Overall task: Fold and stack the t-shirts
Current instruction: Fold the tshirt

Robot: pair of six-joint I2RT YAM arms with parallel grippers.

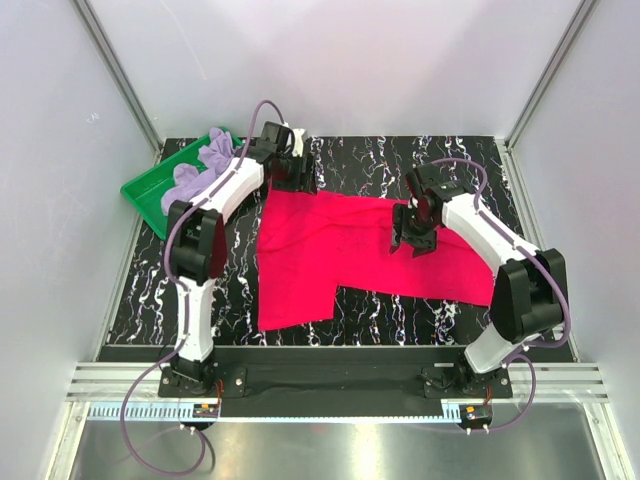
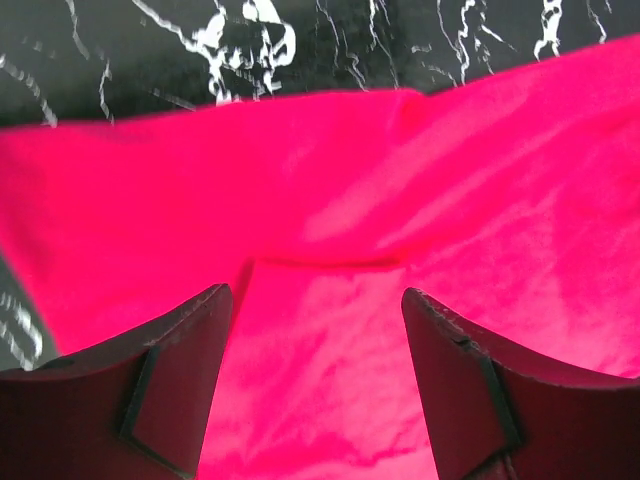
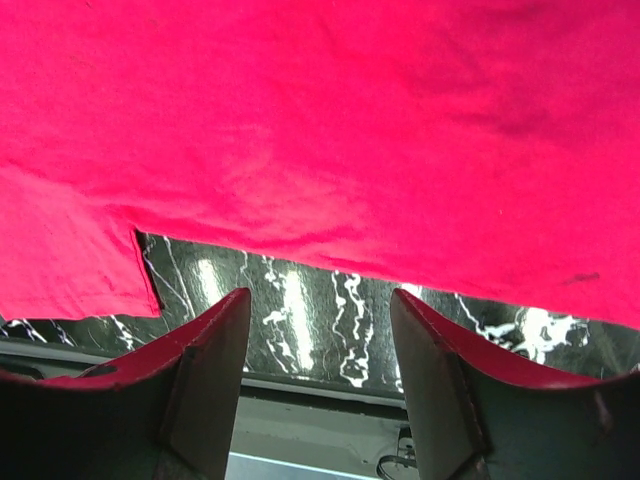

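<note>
The crimson t-shirt [image 1: 340, 250] lies spread flat on the black marbled table, one sleeve toward the near edge. It fills the left wrist view [image 2: 330, 200] and the top of the right wrist view [image 3: 330, 110]. The lavender t-shirt [image 1: 200, 170] lies crumpled in the green tray. My left gripper [image 1: 297, 172] is open over the crimson shirt's far left edge, jaws apart with nothing between them [image 2: 315, 310]. My right gripper [image 1: 415, 235] is open above the shirt's middle right, empty [image 3: 320, 310].
The green plastic tray [image 1: 148, 188] sits at the table's far left corner, partly off the mat. White walls with metal posts enclose the table [image 1: 400, 310]. A metal rail runs along the near edge by the arm bases.
</note>
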